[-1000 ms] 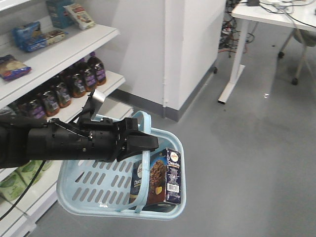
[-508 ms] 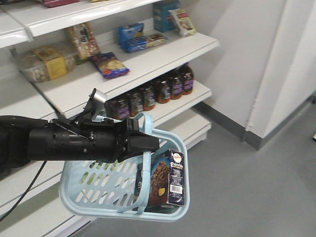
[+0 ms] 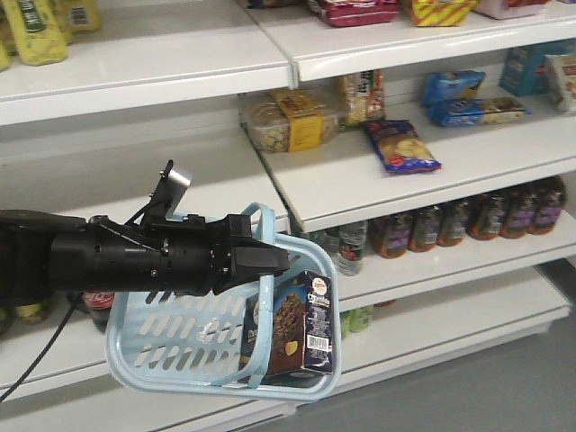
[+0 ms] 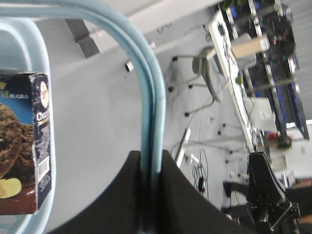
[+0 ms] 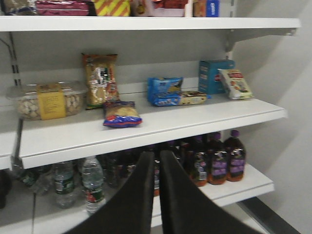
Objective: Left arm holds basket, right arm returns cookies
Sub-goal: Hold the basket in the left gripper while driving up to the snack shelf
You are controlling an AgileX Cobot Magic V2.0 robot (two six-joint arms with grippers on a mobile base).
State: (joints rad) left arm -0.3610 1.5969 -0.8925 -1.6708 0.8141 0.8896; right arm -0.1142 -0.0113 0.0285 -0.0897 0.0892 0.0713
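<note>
My left gripper (image 3: 281, 261), on the smooth black arm, is shut on the two loop handles of the light blue basket (image 3: 144, 364), which hangs below it in front of the shelves. The left wrist view shows both handles (image 4: 148, 83) pinched together between the left gripper's (image 4: 150, 157) black fingers. The cookies (image 3: 301, 324), a dark navy carton with a cookie photo and a barcode panel, stand upright inside the basket at its right end; the cookies (image 4: 22, 141) also show in the left wrist view. My right gripper (image 5: 157, 158) is shut with nothing in it, pointing at the shelves.
White store shelves (image 3: 405, 189) fill the background, carrying snack bags (image 5: 121, 114), a blue carton (image 5: 210, 75), a clear tub (image 5: 46, 100), dark juice bottles (image 5: 219, 161) and water bottles (image 5: 92, 187). Off to my right are grey floor, a chair (image 4: 204, 63) and desks.
The front view has swung from the open floor and wall round to face the shelves. The basket, with the cookies inside, stays held by the left gripper in the same pose.
</note>
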